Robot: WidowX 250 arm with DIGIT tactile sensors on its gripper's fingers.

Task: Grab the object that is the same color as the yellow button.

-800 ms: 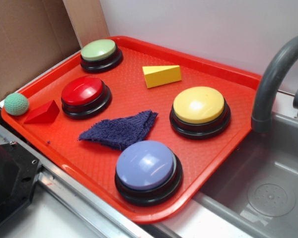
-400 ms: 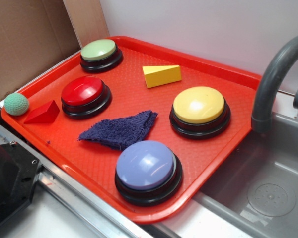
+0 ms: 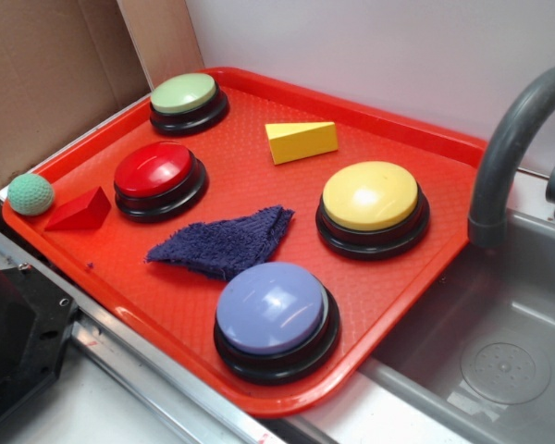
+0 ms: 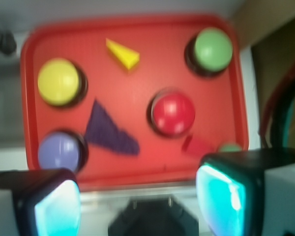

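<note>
Red tray [image 3: 425, 190]: plastic, pebbled texture, slight sheen. Yellow button [image 3: 370, 196]: smooth satin plastic dome, glossy black base. Red button [image 3: 154, 169] and purple button [image 3: 270, 307]: glossier domes, highlights visible. Green button [image 3: 182, 93]: duller plastic. Yellow wedge [image 3: 302, 141]: smooth, matt, painted look. Red wedge [image 3: 80, 211]: same matt finish. Purple cloth [image 3: 222, 242]: nubby terry, rough. Green ball [image 3: 30, 194]: dimpled surface. Faucet [image 3: 509, 139]: matt grey. Sink [image 3: 499, 361]: grey, satin. Backing panel [image 3: 46, 74]: plain cardboard. Tool [image 4: 137, 201] pads: translucent teal, glossy.

Gripper [image 4: 137, 196] high, facing down, fingers [image 4: 56, 206] spread wide, holding nothing.
</note>
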